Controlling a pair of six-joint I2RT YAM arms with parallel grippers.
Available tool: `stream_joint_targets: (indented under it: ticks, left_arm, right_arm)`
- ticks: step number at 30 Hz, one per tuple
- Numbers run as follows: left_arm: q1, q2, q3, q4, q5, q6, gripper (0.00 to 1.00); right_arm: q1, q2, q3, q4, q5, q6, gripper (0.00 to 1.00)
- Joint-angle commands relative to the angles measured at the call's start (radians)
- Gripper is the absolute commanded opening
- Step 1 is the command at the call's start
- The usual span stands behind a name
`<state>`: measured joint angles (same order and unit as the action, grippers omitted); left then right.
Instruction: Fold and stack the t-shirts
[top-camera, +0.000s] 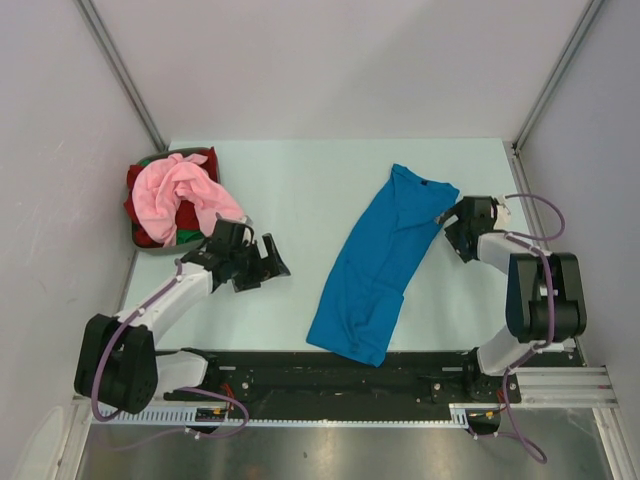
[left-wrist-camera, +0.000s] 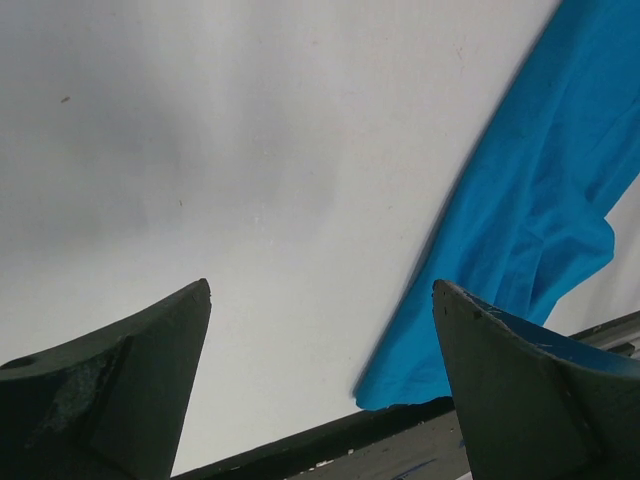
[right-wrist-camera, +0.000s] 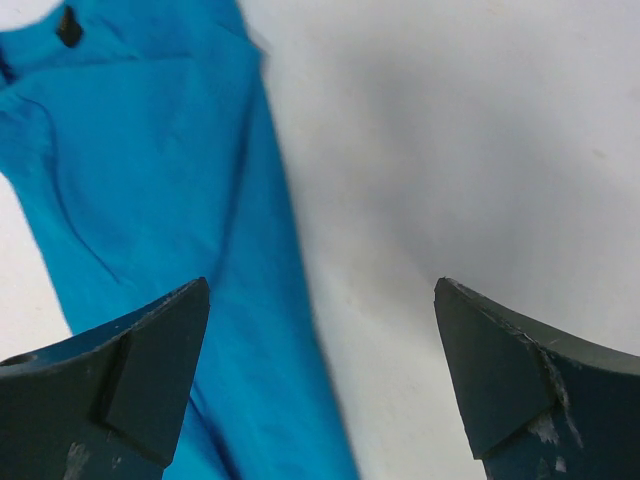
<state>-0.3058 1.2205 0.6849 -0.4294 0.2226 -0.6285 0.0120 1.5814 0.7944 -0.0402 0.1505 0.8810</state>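
Note:
A bright blue t-shirt (top-camera: 380, 265) lies folded lengthwise into a long strip, slanting across the middle of the table, collar at the far end. A light pink t-shirt (top-camera: 180, 190) is heaped on a red one (top-camera: 148, 215) in the basket, with a bit of green (top-camera: 190, 237) showing. My left gripper (top-camera: 270, 262) hovers open left of the blue strip, whose near corner (left-wrist-camera: 540, 200) shows in the left wrist view beside its empty fingers (left-wrist-camera: 130, 390). My right gripper (top-camera: 452, 228) stands open at the strip's far right edge, over the blue cloth (right-wrist-camera: 150, 180) and bare table, holding nothing.
The dark grey basket (top-camera: 152, 248) sits at the table's far left corner. A black rail (top-camera: 330, 375) runs along the near edge, just below the blue shirt's hem. Pale table surface (top-camera: 300, 180) shows between basket and shirt. Walls enclose the table.

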Motion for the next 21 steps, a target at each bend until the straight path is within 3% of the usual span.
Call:
stream_joint_targets:
  ticks: [1,11,13,16,17,21]
  left_arm:
    - [-0.007,0.013,0.051,0.026,0.004,0.004,0.97]
    - [-0.007,0.073,0.079,0.041,-0.006,-0.003,0.97]
    - [-0.007,0.086,0.079,0.047,-0.008,-0.013,0.97]
    - [-0.007,0.102,0.079,0.064,-0.002,-0.026,0.97]
    - [-0.007,0.106,0.079,0.067,-0.002,-0.028,0.97]
    - [-0.009,0.112,0.079,0.069,-0.009,-0.031,0.97]
  right_arm:
    - [-0.037,0.106,0.084,0.125,-0.063,-0.007,0.99]
    - [-0.046,0.321,0.232,0.160,-0.123,0.001,0.97]
    - [-0.040,0.374,0.264,0.157,-0.140,0.006,0.87]
    - [-0.032,0.461,0.344,0.137,-0.216,0.013,0.62]
    - [-0.027,0.477,0.382,0.125,-0.226,0.015,0.50]
    - [-0.015,0.551,0.468,0.109,-0.249,0.023,0.22]
